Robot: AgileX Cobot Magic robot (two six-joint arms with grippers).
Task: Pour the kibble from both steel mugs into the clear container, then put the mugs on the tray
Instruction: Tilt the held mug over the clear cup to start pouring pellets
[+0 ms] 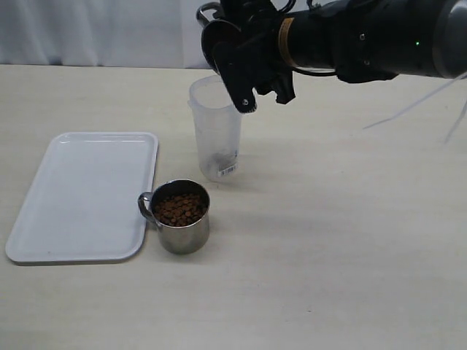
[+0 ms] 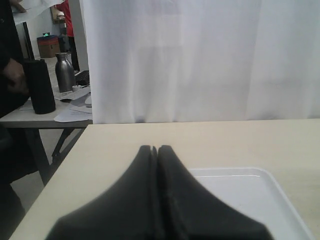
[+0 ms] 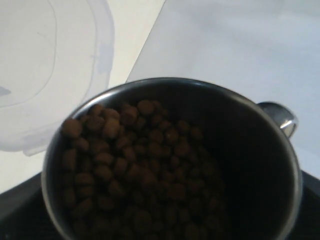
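Pouring looks barely begun. The right gripper (image 1: 252,73) pinches one short, shiny stainless-steel mug (image 1: 217,40), tipped over the rim of the tall translucent plastic container (image 1: 215,135). Most of its small dark-brown kibble pellets (image 3: 145,165) remain inside. A second steel mug (image 1: 182,216), full, stands at the container's 7 o'clock, with the flat white rectangular tray (image 1: 80,193) at its 9 o'clock. The left gripper (image 2: 156,150), fingers pressed together, holds nothing.
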